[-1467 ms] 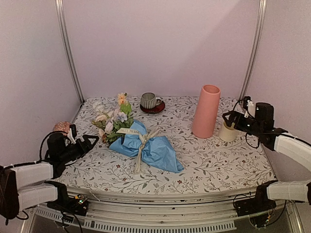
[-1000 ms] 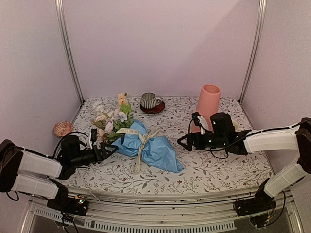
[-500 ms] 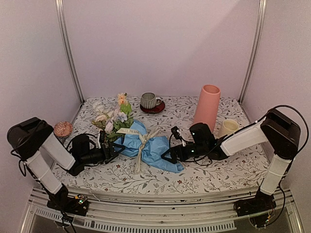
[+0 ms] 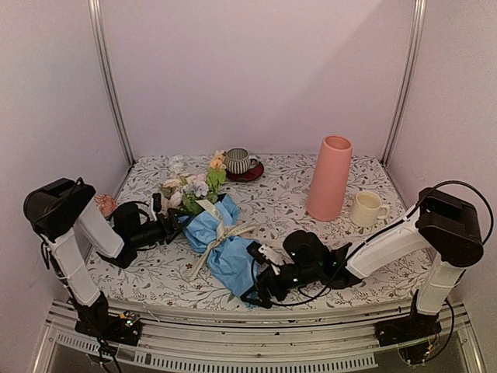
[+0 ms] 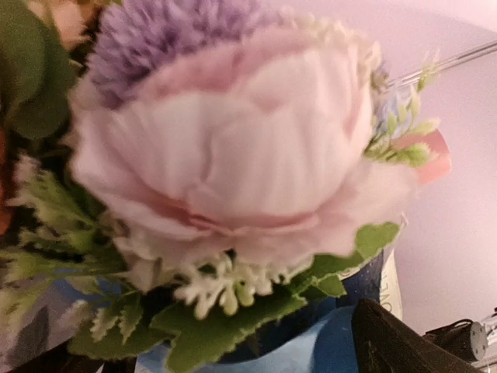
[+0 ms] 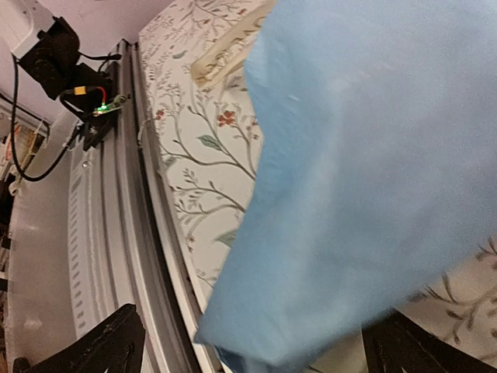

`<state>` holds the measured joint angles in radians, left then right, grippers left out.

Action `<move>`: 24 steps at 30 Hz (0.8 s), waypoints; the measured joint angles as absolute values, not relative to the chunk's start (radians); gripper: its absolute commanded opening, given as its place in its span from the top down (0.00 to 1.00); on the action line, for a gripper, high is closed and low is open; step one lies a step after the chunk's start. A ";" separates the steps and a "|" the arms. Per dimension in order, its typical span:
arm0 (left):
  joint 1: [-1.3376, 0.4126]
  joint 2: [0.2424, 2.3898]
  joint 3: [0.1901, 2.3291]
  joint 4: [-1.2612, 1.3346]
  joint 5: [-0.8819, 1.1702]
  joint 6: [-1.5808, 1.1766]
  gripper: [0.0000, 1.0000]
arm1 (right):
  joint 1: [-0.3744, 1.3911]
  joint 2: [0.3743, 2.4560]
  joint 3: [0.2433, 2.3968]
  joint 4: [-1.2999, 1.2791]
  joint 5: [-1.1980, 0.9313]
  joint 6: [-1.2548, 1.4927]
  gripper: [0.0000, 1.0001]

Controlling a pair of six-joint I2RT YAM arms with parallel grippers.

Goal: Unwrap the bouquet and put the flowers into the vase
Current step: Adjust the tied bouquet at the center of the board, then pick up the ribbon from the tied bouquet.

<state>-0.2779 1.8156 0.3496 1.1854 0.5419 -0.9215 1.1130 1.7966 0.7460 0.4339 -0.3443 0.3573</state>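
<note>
Both arms are reaching in low from opposite ends of the bouquet (image 4: 217,237), which is lying on its side on the table (image 4: 349,256), roughly centre-left. The flowers (image 4: 192,186) are pointing toward the back-left and the blue paper (image 6: 373,155) is trailing toward the front edge.

The left gripper (image 4: 175,225) is sitting right at the bloom end w/ jaws spread wide and nothing held. Its wrist cam is showing mostly one big pale-pink bloom (image 5: 233,155) close up, blurred.

The right gripper (image 4: 255,280) is hovering at the paper's tail near the front edge, also fully spread. The paper's corner is lying between its fingertips (image 6: 101,350), but they aren't pinching it.

The cream ribbon (image 4: 221,233) is tied round the middle, so I'm reading this as the very start of the unwrap, approach phase, no grasp yet. The vase (image 4: 329,179) is standing upright at the back-right, well apart from the bundle, w/ nothing showing above its rim.

Next move, as I'm judging it:
- One side needs to be closing on the bundle to pin it.
- The other needs to be going for the ribbon or a paper edge.
- The paper looks thin and crinkly, so a shallow pinch could slip or just drag the whole bunch along.
</note>
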 measured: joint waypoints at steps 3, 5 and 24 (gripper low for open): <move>-0.234 1.744 0.294 1.174 0.538 -0.903 0.02 | 1.103 1.728 0.672 0.427 -0.290 0.352 0.01; -0.222 1.668 0.263 1.132 0.529 -0.877 0.02 | 1.091 1.678 0.643 0.426 -0.255 0.350 0.01; -0.577 1.217 0.491 0.413 0.269 -0.672 0.38 | 0.875 1.591 0.879 0.323 -0.161 0.381 0.27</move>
